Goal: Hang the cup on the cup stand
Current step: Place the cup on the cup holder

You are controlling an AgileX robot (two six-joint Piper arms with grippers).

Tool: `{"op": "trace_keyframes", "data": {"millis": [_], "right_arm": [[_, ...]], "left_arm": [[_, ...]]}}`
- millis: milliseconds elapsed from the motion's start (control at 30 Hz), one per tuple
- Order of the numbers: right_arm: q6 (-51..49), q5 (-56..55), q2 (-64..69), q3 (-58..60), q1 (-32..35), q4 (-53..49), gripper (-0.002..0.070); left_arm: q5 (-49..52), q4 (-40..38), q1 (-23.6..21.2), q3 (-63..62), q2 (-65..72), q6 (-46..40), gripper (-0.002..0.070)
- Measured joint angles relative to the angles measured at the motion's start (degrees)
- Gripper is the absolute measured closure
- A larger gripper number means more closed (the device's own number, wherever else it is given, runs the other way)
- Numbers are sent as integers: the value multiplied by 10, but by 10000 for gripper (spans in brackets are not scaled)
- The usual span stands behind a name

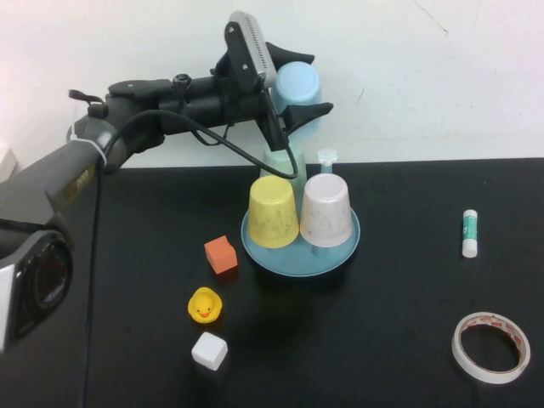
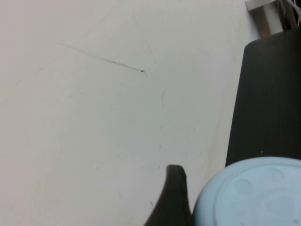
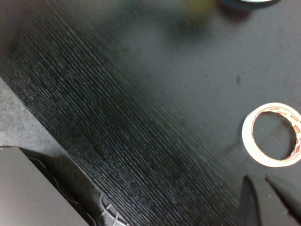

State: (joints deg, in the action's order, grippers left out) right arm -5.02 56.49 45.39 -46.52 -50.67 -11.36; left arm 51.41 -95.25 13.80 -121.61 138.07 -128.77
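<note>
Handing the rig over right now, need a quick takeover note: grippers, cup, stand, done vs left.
Left gripper: raised behind and above the cup stand, jaws closed on the light blue cup, which is held upside down in the air.
Right gripper: parked high over the table near the tape roll, jaws shut, holding nothing.
Stand: yellow cup and pinkish-white cup already sit upside down on it; a mint-green cup shows behind them. One flower-capped peg at the back is free.
Done: cup picked up and carried to the stand.
Left: line the cup up, lower it over the free peg, release.
</note>
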Motion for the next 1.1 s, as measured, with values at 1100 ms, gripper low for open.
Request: {"op": "trace_keyframes", "data": {"millis": [1100], "right_arm": [[-18, -2, 1, 0, 0, -49, 675]], "left_arm": [[26, 0, 15, -7, 23, 75, 122]]}}
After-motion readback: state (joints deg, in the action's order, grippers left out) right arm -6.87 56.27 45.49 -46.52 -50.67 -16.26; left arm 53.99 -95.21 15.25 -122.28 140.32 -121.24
